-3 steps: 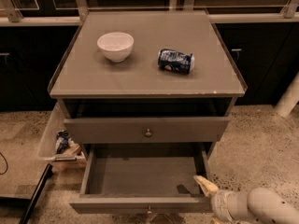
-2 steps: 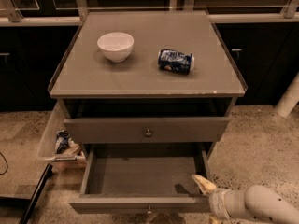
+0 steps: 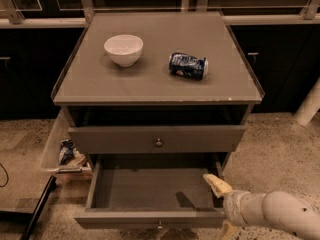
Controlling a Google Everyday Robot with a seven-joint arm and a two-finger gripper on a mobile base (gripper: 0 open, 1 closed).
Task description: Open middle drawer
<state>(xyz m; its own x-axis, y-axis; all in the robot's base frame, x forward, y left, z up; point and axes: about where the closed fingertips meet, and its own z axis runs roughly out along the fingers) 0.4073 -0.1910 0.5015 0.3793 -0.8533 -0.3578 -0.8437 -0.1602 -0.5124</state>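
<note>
The middle drawer (image 3: 200, 139) is the grey front with a small round metal knob (image 3: 158, 142), just under the dark top slot of the grey cabinet. I cannot tell how far out its front stands. Below it, the bottom drawer (image 3: 150, 220) is pulled wide open and empty. My gripper (image 3: 216, 185) comes in from the lower right on a white arm (image 3: 280, 215). Its cream tip sits over the right inner corner of the open bottom drawer, below and right of the middle drawer's knob. It holds nothing that I can see.
A white bowl (image 3: 123, 49) and a crushed blue can (image 3: 188, 66) lie on the cabinet top (image 3: 90, 86). A clear bin with snack packets (image 3: 65, 151) hangs at the cabinet's left side. A black bar (image 3: 37, 209) lies on the speckled floor at left. A white post (image 3: 310, 104) stands at right.
My gripper has shifted slightly up and back over the right side of the open bottom drawer. The drawers, bowl and can have not moved.
</note>
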